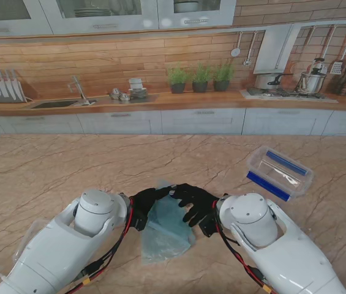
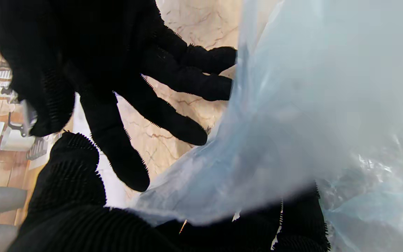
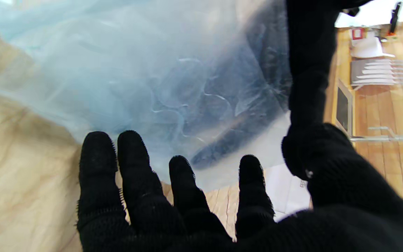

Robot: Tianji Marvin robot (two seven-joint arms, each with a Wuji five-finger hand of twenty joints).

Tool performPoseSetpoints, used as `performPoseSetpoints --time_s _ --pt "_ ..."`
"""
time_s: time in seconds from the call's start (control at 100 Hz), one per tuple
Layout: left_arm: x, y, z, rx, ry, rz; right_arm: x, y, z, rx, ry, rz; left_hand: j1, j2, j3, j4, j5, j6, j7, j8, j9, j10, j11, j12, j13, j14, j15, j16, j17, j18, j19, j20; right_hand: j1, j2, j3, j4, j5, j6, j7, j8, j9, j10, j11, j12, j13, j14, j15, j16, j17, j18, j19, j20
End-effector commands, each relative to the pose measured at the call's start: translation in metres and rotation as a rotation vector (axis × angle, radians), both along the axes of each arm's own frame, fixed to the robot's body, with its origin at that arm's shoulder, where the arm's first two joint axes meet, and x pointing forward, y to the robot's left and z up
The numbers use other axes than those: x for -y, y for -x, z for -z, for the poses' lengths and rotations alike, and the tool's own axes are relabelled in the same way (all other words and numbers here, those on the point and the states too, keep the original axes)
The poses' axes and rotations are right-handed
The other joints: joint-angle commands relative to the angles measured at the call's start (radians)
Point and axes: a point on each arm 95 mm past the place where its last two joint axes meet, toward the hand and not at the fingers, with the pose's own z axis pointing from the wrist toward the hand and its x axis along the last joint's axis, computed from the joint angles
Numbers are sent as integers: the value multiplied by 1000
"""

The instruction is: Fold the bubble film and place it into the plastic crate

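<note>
A pale blue, translucent sheet of bubble film [image 1: 163, 228] lies crumpled on the beige marble table [image 1: 50, 165], near the table's six-o'clock edge and between the two white arms. Its far corner is raised off the surface, and both black-gloved hands meet there.

The left hand [image 1: 143, 202] sits at the film's ten-o'clock corner; in the left wrist view [image 2: 82, 210] the film [image 2: 292, 122] drapes across its fingers, which appear to grip the edge, though the contact itself is blurred and partly hidden.

The right hand [image 1: 194, 201] reaches across the film's twelve-to-two-o'clock edge with its fingers spread apart. In the right wrist view [image 3: 194, 217] four fingertips [image 3: 131, 147] stand separated in front of the film [image 3: 152, 77], and whether they press on it I cannot tell.

The clear plastic crate with blue side clips [image 1: 279, 173] stands well apart from the film, toward two o'clock from it, with nothing of the film inside.
</note>
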Motion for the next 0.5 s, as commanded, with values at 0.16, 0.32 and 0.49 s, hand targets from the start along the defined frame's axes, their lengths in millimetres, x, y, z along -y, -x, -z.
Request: performPoseSetpoints --time_s 0.16,0.32,0.49 --pt "0 9 14 -19 -36 36 -10 6 -2 -12 -86 41 63 -132 13 -9 21 11 -40 -9 12 -1 -3 -3 -12 34 -78 -29 -26 84 -175 -11 -43 51 -38 -24 -19 -46 23 -15 -19 6 0 -12 -8 19 30 -13 9 24 49 -23" --pt "-1 7 14 7 -80 92 -9 6 -4 6 -104 70 167 -215 213 -11 23 2 3 18 29 -31 30 8 31 4 -69 -26 11 76 -187 -12 -37 50 -44 -23 -20 -48 33 -17 -15 8 4 -10 -2 19 36 -12 15 16 54 -26" --pt "3 8 14 20 -146 66 -2 6 -8 43 -98 94 169 -274 539 -24 71 10 183 91 137 -42 133 55 128 0 27 2 81 76 -85 46 -29 43 -44 -20 -15 -42 40 -20 -10 9 9 -8 5 19 43 -10 20 12 68 -25"
